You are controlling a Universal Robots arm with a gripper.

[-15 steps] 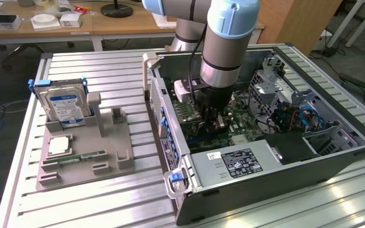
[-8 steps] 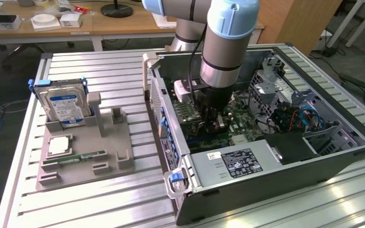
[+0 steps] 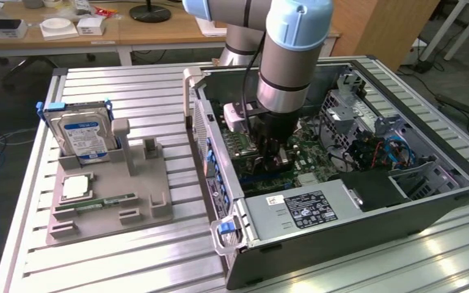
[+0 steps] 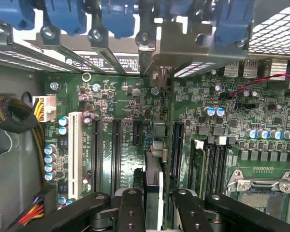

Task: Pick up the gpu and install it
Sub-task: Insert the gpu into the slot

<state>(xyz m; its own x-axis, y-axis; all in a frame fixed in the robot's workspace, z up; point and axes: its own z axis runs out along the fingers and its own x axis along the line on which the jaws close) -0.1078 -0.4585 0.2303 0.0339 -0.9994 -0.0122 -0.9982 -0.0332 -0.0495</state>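
The gpu [image 4: 155,180] shows edge-on in the wrist view as a slim dark strip standing upright over the green motherboard [image 4: 135,96]. It runs between two long black expansion slots [image 4: 117,150]. Its silvery bracket [image 4: 181,50] lies against the case's rear slot openings. My gripper [image 4: 157,212] is shut on the card, one black finger [image 4: 130,212] on each side of it. In the exterior view the gripper [image 3: 271,160] points straight down inside the open computer case [image 3: 430,207], low over the motherboard.
Blue slot retainers [image 4: 111,14] line the case wall above the bracket. Memory slots [image 4: 210,164] and the CPU socket [image 4: 261,188] lie to one side, a cable bundle [image 4: 9,113] to the other. Outside the case, a grey holder [image 3: 104,210] carries a hard drive [image 3: 83,135] and a memory stick [image 3: 104,201].
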